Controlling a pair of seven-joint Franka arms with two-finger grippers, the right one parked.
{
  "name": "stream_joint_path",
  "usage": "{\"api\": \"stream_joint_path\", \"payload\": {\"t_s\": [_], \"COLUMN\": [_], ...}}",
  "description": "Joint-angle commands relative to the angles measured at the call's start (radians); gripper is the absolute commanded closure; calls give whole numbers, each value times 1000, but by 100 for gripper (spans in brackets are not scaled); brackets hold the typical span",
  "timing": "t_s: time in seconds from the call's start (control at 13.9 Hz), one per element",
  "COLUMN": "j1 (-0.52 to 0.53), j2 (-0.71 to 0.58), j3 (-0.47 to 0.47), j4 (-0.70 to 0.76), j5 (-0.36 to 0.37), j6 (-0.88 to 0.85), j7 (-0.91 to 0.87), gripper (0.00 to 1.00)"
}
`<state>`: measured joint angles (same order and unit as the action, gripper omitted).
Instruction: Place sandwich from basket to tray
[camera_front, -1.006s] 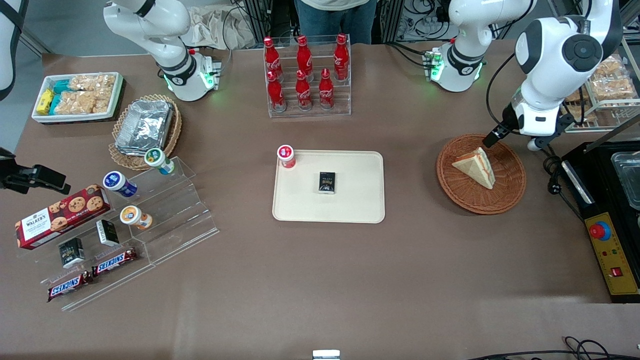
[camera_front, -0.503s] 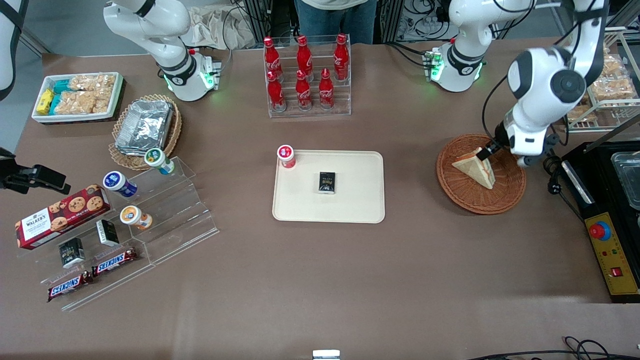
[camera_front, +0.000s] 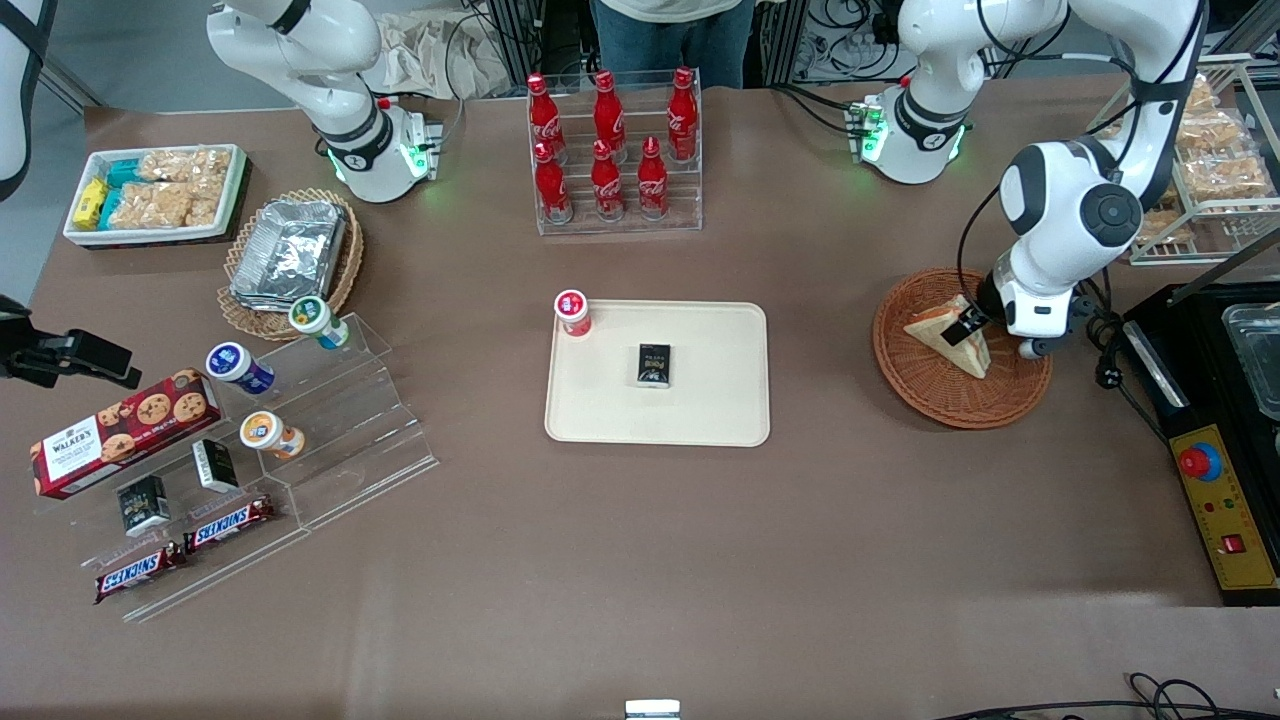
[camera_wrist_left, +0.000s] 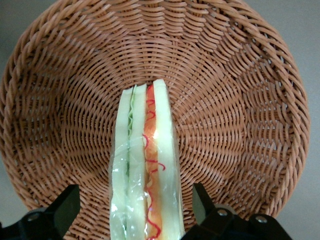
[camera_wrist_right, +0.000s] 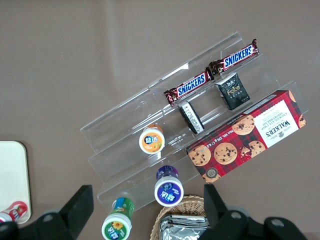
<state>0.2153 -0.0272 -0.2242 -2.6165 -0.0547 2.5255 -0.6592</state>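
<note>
1. The sandwich (camera_wrist_left: 145, 170) lies in the round brown basket (camera_wrist_left: 240, 100) toward the working arm's end of the table, standing on edge with its filling layers facing the wrist camera; it has not been lifted.
2. The gripper (camera_wrist_left: 136, 212) is low over the basket with its fingers (camera_wrist_left: 62, 210) spread wide, one on each side of the sandwich and clear of the bread; to my eye the grasp is lined up but not yet closed.
3. Left to do: close on the wedge, lift it, carry it to the tray (camera_front: 720, 415) and set it down; so the task looks to be at an early stage.
4. The tray sits mid-table, well apart from the basket; a small dark box (camera_front: 654, 365) lies on it and a red-capped bottle (camera_front: 572, 312) stands at its corner; much of the tray is bare.
5. The table (camera_front: 640, 560) is bare and brown; a rack of red bottles (camera_front: 612, 150) stands farther from the front camera than the tray.
</note>
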Motion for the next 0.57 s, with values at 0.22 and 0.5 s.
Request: {"api": "stream_joint_path", "payload": {"t_s": [0.22, 0.5], "j1": [4, 3], "j2": [52, 52], "j3": [-6, -6], "j4": [-30, -25], "j5": [12, 12], "j6": [56, 56], "j7": [-40, -63], "gripper": [0, 74]}}
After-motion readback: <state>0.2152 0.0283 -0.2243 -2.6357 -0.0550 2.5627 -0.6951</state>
